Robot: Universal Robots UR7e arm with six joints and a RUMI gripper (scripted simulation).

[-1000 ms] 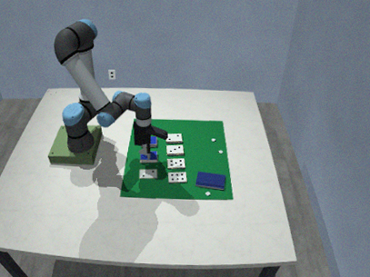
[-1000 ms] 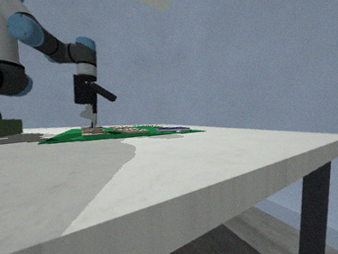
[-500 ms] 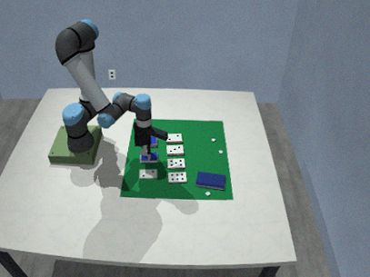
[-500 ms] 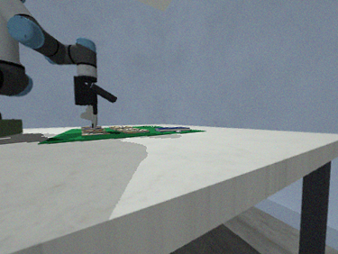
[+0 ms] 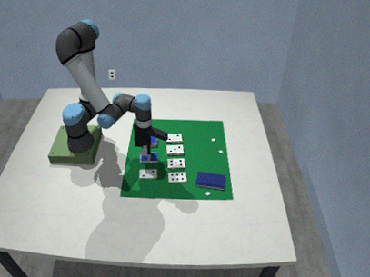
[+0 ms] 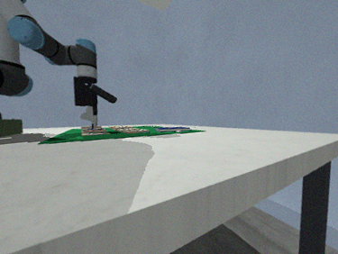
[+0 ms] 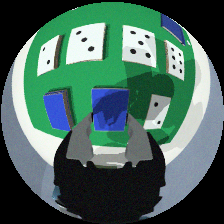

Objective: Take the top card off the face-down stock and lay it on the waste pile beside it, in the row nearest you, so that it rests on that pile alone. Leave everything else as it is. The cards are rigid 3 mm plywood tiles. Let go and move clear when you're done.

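The top view looks down at a slant from high in front of the white rectangular table [image 5: 242, 230], far enough to take in the whole table top, with the grey jointed arm's olive green base block [image 5: 58, 153] at its left. The exterior view sits low by a table corner, nearly level with the surface, facing along it. The wrist view looks straight down, close, fisheye-rounded. All three share the flat green felt mat [image 5: 204, 134] [image 6: 67, 136] [image 7: 115, 80]
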